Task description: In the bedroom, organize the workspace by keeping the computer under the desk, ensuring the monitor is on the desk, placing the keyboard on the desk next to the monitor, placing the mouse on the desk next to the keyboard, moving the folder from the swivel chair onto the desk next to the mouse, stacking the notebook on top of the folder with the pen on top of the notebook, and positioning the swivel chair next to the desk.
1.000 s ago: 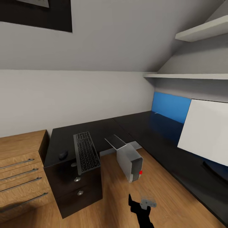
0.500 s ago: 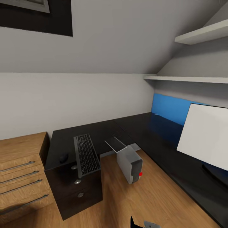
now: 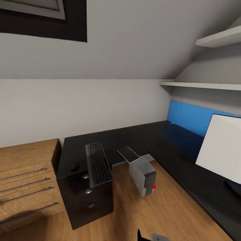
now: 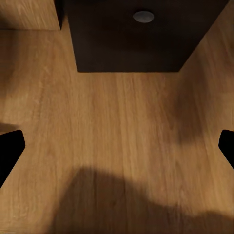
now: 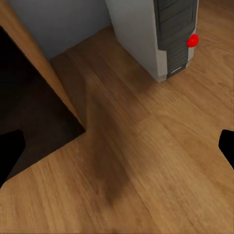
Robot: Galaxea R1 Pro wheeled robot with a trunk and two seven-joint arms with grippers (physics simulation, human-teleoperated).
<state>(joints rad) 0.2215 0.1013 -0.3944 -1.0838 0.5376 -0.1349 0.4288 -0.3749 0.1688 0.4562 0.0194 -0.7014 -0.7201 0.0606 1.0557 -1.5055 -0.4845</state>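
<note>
One keyboard [image 3: 98,164] and one mouse [image 3: 75,166] lie on the desk [image 3: 134,134]. One computer [image 3: 144,176] stands on the floor in the desk's inner corner. One monitor [image 3: 221,152] stands on the desk's right wing, beside a blue panel [image 3: 190,117]. Both grippers' fingers are spread apart over the floor.

Keyboard [image 3: 98,164] on desk [image 3: 110,142], mouse [image 3: 75,166] to its left. Computer [image 3: 143,176] on floor in desk's corner. Monitor [image 3: 221,152] on my right.
</note>
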